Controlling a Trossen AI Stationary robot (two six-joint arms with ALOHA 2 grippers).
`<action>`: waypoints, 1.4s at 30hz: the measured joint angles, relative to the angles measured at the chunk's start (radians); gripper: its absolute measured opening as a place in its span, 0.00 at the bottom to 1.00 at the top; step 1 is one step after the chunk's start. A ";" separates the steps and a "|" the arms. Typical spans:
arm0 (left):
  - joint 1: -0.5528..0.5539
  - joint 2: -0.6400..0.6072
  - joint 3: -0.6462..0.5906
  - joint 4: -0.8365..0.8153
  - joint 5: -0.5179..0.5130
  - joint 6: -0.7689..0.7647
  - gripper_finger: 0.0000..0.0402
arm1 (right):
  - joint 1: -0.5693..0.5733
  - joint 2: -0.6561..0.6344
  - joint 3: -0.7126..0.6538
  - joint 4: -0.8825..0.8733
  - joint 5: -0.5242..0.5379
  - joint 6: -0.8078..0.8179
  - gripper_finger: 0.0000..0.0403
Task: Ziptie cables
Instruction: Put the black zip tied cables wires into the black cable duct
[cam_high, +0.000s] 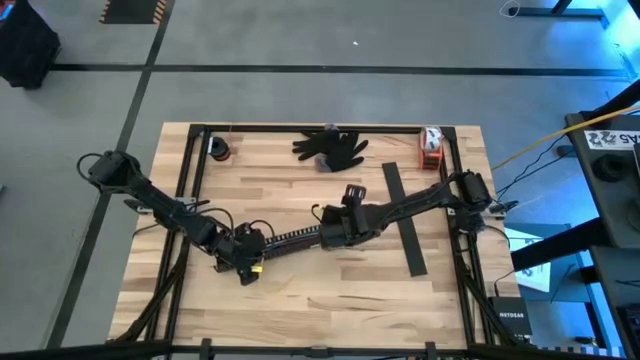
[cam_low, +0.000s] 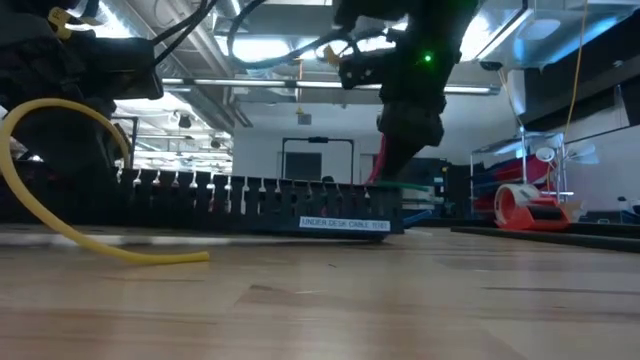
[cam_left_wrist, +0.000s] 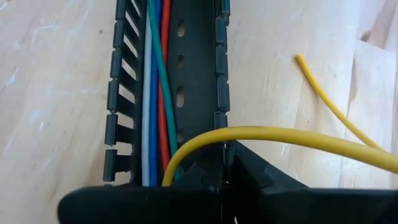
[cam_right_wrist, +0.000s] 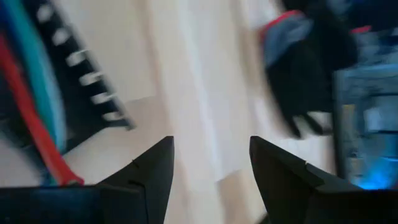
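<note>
Starting left: left gripper (cam_high: 243, 262) sits low on the table (cam_high: 300, 300) at the near-left end of the black slotted channel (cam_high: 295, 236), fingers together; the left wrist view shows a yellow wire (cam_left_wrist: 261, 134) arching out from right at its fingers, but whether it is pinched I cannot tell; the wire's free end (cam_left_wrist: 300, 59) lies on the wood just beside the channel; same yellow wire loops down onto the table in the low view (cam_low: 90, 240).

Cables (cam_left_wrist: 158, 93) lie inside the channel, running straight away from the left gripper's fingers: white, blue, green, red side by side, green crossing over the red; they hug one slotted wall, other half of the channel floor bare.

Right gripper (cam_high: 333, 228) is at the channel's other end, over it; fingers (cam_right_wrist: 155, 168) apart with bare table between them, nothing held; red and teal cables (cam_right_wrist: 31, 124) and the channel's slots show off to one side of them; low view has red and green strands (cam_low: 385, 180) coming out of the channel right under this gripper.

Beyond the right gripper: black glove (cam_high: 332, 147) at the table's far edge; flat dark strip (cam_high: 404, 218) on the wood on its right side; red tape dispenser (cam_high: 430, 147) at the far-right corner.
</note>
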 joint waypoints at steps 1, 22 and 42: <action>-0.002 0.000 0.000 0.000 0.000 -0.009 0.02 | 0.000 0.000 0.000 0.005 -0.031 -0.006 0.50; -0.009 0.000 0.000 -0.002 -0.009 -0.031 0.02 | 0.061 -0.074 -0.073 0.184 -0.092 0.062 0.50; -0.009 0.000 0.000 0.000 -0.009 -0.040 0.02 | 0.117 -0.139 -0.027 0.563 -0.258 0.021 0.50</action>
